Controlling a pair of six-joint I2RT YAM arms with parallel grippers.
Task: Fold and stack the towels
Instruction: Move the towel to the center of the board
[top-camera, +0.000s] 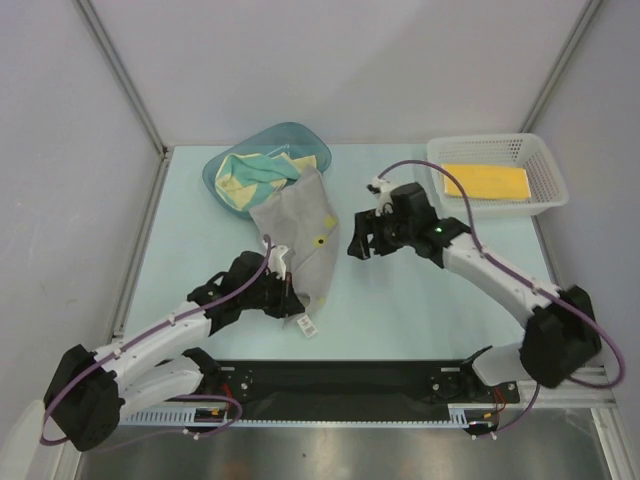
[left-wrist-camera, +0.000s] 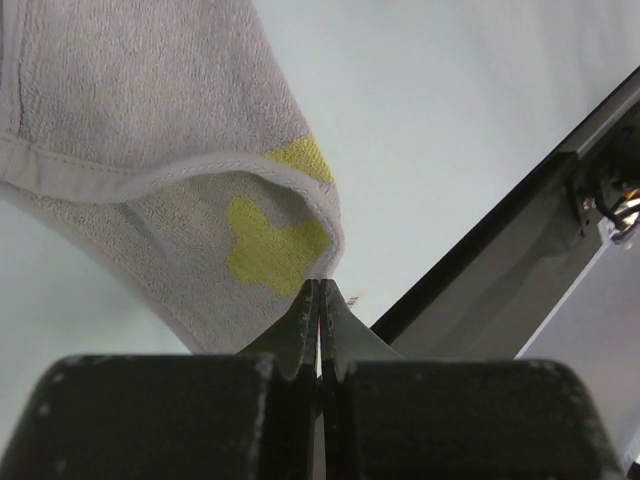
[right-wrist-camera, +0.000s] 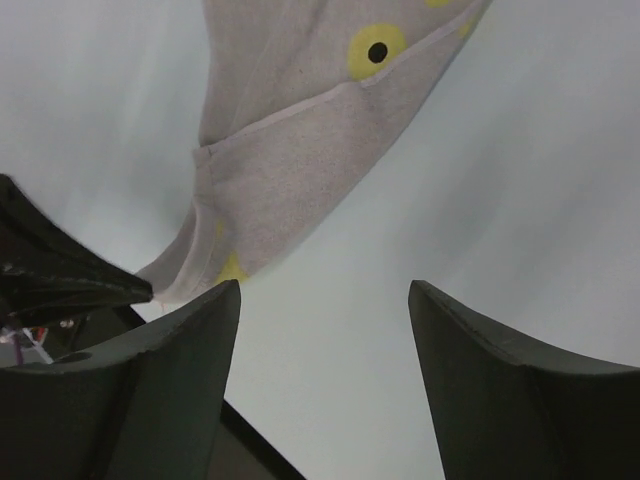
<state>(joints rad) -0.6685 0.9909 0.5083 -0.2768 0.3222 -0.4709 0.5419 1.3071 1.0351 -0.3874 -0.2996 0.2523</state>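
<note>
A grey-cream towel (top-camera: 300, 235) with yellow spots trails from the teal tub (top-camera: 312, 141) down to my left gripper (top-camera: 292, 300), which is shut on its near corner. A small white tag (top-camera: 309, 325) hangs by that corner. In the left wrist view the towel (left-wrist-camera: 150, 120) hangs from the closed fingertips (left-wrist-camera: 320, 290). My right gripper (top-camera: 362, 240) is open and empty just right of the towel. In the right wrist view the towel (right-wrist-camera: 290, 150) lies ahead of the gripper (right-wrist-camera: 325, 300). A cream, yellow and teal towel (top-camera: 250, 175) lies bunched in the tub. A folded yellow towel (top-camera: 487, 182) lies in the white basket (top-camera: 548, 170).
The tub stands at the back centre-left and the basket at the back right. A black rail (top-camera: 340, 380) runs along the table's near edge between the arm bases. Grey walls close in the table at the back and sides.
</note>
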